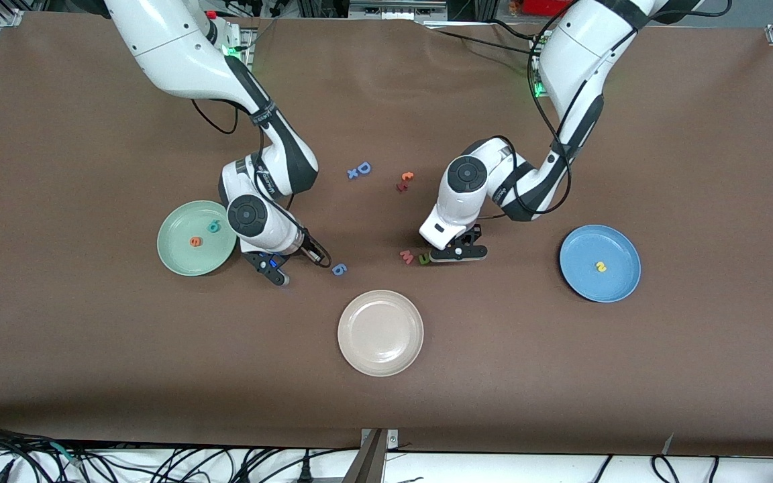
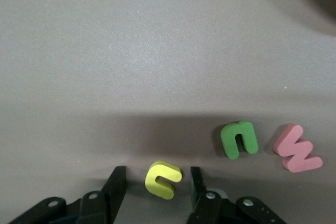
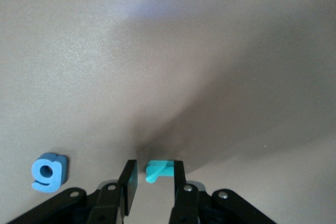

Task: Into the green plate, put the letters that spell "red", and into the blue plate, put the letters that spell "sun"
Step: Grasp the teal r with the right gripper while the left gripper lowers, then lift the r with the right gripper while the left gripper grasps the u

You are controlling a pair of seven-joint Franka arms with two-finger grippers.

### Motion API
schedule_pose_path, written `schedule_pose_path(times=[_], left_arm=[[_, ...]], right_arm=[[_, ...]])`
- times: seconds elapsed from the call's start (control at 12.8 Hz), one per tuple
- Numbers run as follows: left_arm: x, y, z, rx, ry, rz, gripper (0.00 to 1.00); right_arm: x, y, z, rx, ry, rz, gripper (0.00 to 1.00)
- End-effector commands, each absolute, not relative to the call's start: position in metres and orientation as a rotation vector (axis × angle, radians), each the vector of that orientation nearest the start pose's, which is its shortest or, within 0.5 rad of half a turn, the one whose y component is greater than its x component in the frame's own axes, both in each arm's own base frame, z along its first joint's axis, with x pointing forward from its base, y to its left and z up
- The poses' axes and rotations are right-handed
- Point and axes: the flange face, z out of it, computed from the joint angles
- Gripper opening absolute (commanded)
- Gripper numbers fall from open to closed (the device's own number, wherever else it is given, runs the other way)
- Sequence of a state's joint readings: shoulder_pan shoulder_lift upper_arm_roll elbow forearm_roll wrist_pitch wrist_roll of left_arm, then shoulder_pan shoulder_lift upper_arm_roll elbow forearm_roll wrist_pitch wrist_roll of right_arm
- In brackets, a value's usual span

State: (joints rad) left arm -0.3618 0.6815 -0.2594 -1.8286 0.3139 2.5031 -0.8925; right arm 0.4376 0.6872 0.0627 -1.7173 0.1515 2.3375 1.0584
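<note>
My left gripper (image 1: 457,253) is down at the table mid-way along, open, its fingers either side of the yellow "u" (image 2: 164,180) without touching it. The green "n" (image 1: 424,259) (image 2: 240,139) lies just beside it. My right gripper (image 1: 278,274) (image 3: 155,167) is beside the green plate (image 1: 175,258), part open, its fingers either side of the thin teal "r" (image 3: 159,170). An orange "e" (image 1: 195,241) and a teal "d" (image 1: 213,227) lie in the green plate. Toward the left arm's end, the blue plate (image 1: 618,285) holds the yellow "s" (image 1: 600,266).
A pink "w" (image 1: 406,255) (image 2: 297,148) lies next to the "n". A blue "g" (image 1: 338,269) (image 3: 49,171) lies near my right gripper. A beige plate (image 1: 380,355) sits nearer the camera. Farther back lie a blue "D" (image 1: 364,168), a small blue letter (image 1: 353,174), an orange "c" (image 1: 407,176) and a red letter (image 1: 400,186).
</note>
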Motion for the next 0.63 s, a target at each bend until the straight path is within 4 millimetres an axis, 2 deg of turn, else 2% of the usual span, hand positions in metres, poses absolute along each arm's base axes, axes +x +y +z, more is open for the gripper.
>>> schedule_pose_path(times=[0.0,0.55], left_arm=[[0.534,-0.369,0.172,-3.136,-0.133,-0.091,0.52],[0.534,-0.369,0.173,-3.137,-0.140,-0.091,0.46]], right_arm=[[0.581,0.317,0.190,-2.911,1.029,0.251,0.35],[0.579,0.317,0.173,-2.919,1.032,0.261,0.36]])
